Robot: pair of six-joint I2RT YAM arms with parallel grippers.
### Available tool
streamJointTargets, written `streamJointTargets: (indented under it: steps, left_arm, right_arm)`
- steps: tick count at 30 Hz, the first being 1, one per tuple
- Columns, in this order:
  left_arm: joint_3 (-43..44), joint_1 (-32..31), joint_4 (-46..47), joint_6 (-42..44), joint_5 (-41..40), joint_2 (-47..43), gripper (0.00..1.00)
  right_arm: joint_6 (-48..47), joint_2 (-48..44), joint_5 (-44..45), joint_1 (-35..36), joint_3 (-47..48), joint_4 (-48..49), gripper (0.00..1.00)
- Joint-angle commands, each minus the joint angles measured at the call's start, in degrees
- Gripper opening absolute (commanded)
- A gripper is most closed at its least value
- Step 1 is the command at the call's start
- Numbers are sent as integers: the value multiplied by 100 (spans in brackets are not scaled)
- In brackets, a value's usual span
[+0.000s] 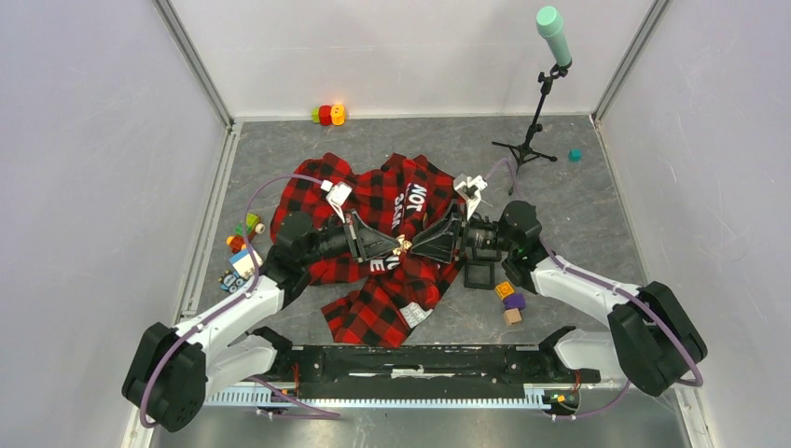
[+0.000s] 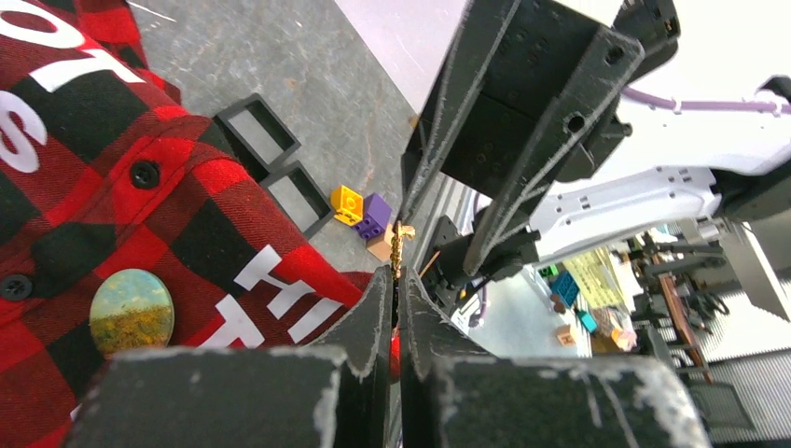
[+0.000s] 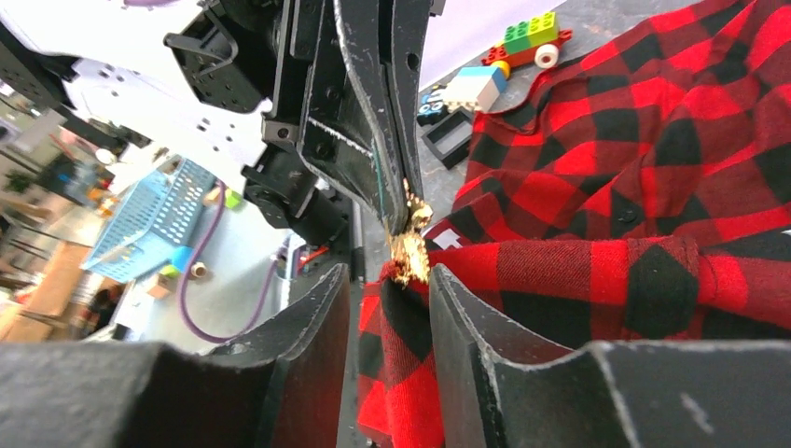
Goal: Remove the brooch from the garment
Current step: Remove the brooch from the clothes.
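The red-and-black check garment (image 1: pixel 373 201) lies crumpled mid-table, white letters showing. Both grippers meet above its middle. My left gripper (image 1: pixel 395 246) (image 2: pixel 396 273) is shut on a small gold brooch (image 2: pixel 399 245) (image 3: pixel 408 250), which sticks out past its fingertips; a sliver of red cloth shows deeper in the gap. From the right, my right gripper (image 1: pixel 416 245) (image 3: pixel 390 278) stands open. A raised fold of the garment (image 3: pixel 560 280) hangs between its fingers, just under the brooch and against the right-hand finger. A round landscape badge (image 2: pixel 131 310) is pinned on the shirt.
Black square frames (image 1: pixel 480 275) and small blocks (image 1: pixel 510 301) lie right of the shirt. Toy bricks (image 1: pixel 241 247) sit at its left, more bricks (image 1: pixel 328 114) by the back wall. A microphone stand (image 1: pixel 534 131) and a teal block (image 1: pixel 575 155) are at back right.
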Motion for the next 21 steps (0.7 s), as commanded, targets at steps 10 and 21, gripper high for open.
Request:
streamJointTargets:
  steps: [10, 21]
  left_arm:
    - [206, -13, -455, 515, -528, -247, 2]
    - [302, -116, -1031, 1011, -884, -230, 2]
  right_arm:
    - [-1845, -39, 550, 410, -85, -976, 42]
    - [-1892, 395, 599, 502, 192, -1225, 5]
